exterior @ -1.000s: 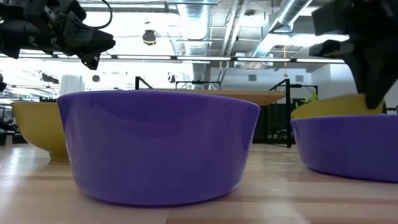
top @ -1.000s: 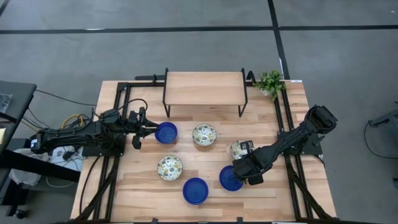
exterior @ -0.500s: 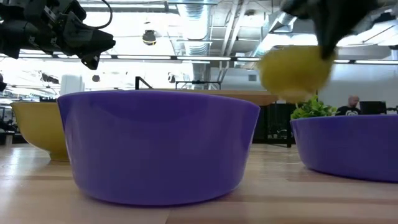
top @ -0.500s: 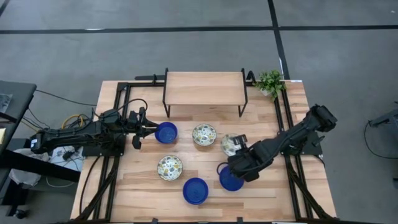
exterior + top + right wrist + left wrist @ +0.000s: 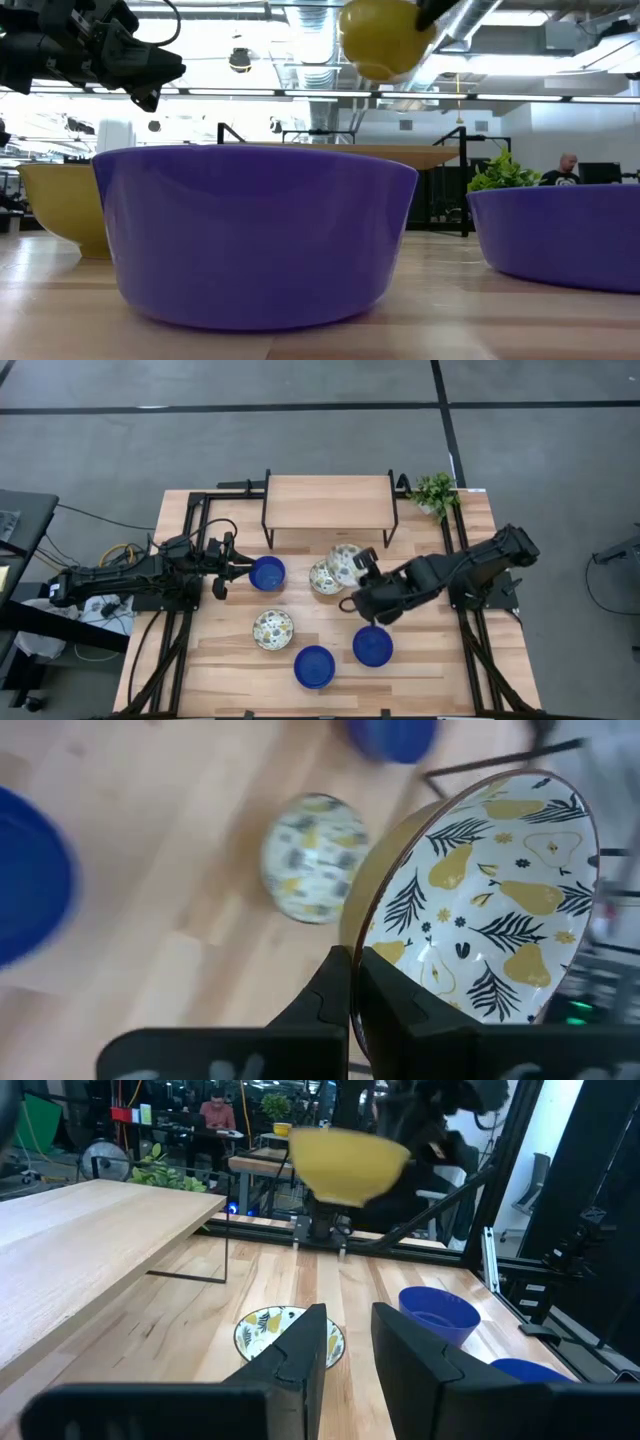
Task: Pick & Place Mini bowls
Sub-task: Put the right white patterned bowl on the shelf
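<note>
1. yellow-walled patterned bowl (image 5: 480, 890) sits pinched by its rim in the right gripper (image 5: 362, 565), whose fingers are closed on the edge; in the low view it hangs well above the table (image 5: 230, 670), apart from every other bowl.
2. held that way the bowl is tipped — its mouth faces more up than sideways, so its axis lies nearer upright than level. a round bowl has no long axis to line up; only the tilt matters.
3. just beside and below the carried bowl in the high view lies a second patterned bowl (image 5: 322, 578), upright, mouth up; my guess is the coming move is to the wooden shelf, the held one needing to level out before it can go down.
4. a third patterned bowl (image 5: 273, 628) and two blue bowls (image 5: 314, 666) rest nearer the front edge, well apart from the gripper.
5. left gripper (image 5: 240, 569) — fingers partly parted, well above the table; it grips nothing.
6. farthest back stands the wooden shelf (image 5: 328, 502).
</note>
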Controlling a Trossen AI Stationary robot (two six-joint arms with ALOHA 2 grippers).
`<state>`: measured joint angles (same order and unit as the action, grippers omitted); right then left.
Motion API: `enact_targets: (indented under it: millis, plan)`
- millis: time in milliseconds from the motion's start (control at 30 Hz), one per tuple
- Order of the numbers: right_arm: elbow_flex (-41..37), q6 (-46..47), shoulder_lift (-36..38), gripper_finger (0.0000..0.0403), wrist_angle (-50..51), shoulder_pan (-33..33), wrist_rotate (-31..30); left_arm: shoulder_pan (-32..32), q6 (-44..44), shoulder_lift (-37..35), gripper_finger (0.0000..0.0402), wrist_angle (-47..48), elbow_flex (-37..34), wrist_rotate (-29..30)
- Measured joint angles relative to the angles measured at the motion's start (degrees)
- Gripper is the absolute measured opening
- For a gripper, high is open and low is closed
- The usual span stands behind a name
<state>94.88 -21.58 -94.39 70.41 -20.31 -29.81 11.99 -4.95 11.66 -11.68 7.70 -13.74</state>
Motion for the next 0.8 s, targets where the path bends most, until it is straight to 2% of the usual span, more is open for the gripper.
enact_targets:
  millis: [433, 633, 800]
  plan:
    - [1.5, -14.19, 0.04, 0.0, -0.12, 9.94, -9.96, -0.01, 0.02, 0.0, 0.0082, -0.02, 0.01, 0.0]
    - [1.5, -14.98, 0.07, 0.0, -0.08, 12.26, -16.92, -0.02, 0.01, 0.0, 0.0082, -0.24, 0.01, 0.0]
    - [1.5, -15.04, 0.07, 0.0, 0.92, 12.54, -19.49, -0.01, 0.0, 0.0, 0.0082, -0.34, 0.0, 0.0]
